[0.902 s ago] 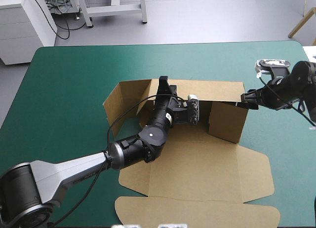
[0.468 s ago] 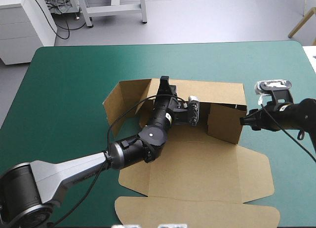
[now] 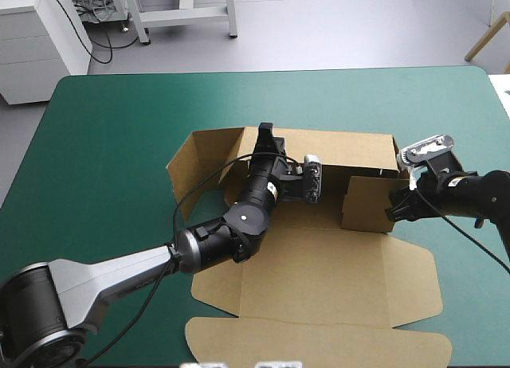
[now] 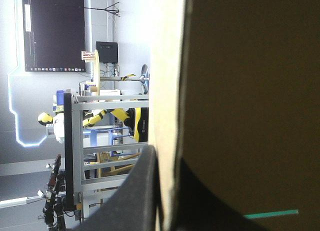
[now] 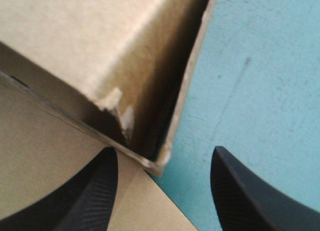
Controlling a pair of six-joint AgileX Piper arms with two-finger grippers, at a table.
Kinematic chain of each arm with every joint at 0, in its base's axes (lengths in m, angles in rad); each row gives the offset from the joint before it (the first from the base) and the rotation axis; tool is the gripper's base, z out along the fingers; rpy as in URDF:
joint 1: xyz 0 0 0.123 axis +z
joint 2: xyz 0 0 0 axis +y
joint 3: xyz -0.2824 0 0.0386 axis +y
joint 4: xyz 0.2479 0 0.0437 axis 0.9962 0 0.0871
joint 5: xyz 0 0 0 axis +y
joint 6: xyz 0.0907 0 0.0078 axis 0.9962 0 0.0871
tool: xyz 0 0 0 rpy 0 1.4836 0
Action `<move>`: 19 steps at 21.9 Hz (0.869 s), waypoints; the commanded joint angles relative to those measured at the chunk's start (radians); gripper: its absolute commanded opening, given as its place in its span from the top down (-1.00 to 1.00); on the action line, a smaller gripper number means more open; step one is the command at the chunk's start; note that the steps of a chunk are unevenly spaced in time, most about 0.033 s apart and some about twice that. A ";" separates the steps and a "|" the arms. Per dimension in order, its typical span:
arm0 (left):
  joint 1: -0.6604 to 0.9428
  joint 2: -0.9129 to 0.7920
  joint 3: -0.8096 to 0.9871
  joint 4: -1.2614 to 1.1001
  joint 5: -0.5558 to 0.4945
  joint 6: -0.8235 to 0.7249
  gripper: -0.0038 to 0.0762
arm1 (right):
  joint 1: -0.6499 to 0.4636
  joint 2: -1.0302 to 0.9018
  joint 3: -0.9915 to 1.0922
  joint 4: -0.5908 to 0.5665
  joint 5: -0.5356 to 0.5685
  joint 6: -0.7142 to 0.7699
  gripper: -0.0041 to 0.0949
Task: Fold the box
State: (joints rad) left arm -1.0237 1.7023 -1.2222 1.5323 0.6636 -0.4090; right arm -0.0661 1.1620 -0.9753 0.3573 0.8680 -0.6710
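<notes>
The brown box (image 3: 319, 280) lies in the middle of the teal-green table with its lid panel flat toward the near edge. Its back wall (image 3: 351, 149) and left flap (image 3: 187, 165) stand raised. My left gripper (image 3: 264, 131) is shut on the back wall's top edge; in the left wrist view the board edge (image 4: 167, 91) runs between the black fingers (image 4: 135, 191). The right side wall (image 3: 366, 202) stands up too. My right gripper (image 3: 394, 209) is open at that wall's outer near corner, and the box corner (image 5: 159, 161) sits between its fingers (image 5: 97, 188).
The box's near flaps reach close to the table's front edge (image 3: 319, 346). Bare teal-green cover (image 3: 111, 129) lies left of the box and beyond it.
My right gripper has moved from the box's back right corner down along the right wall to its near corner. That wall has shifted slightly outward. The left arm has stayed put.
</notes>
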 commanded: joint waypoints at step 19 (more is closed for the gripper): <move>-0.004 -0.033 -0.015 -0.035 0.026 0.038 0.93 | 0.004 0.059 0.158 0.541 -0.268 -0.415 0.05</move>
State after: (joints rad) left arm -1.0237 1.7023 -1.2222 1.5311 0.6725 -0.3711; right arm -0.0661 1.2419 -0.7894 0.7949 0.6505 -1.0286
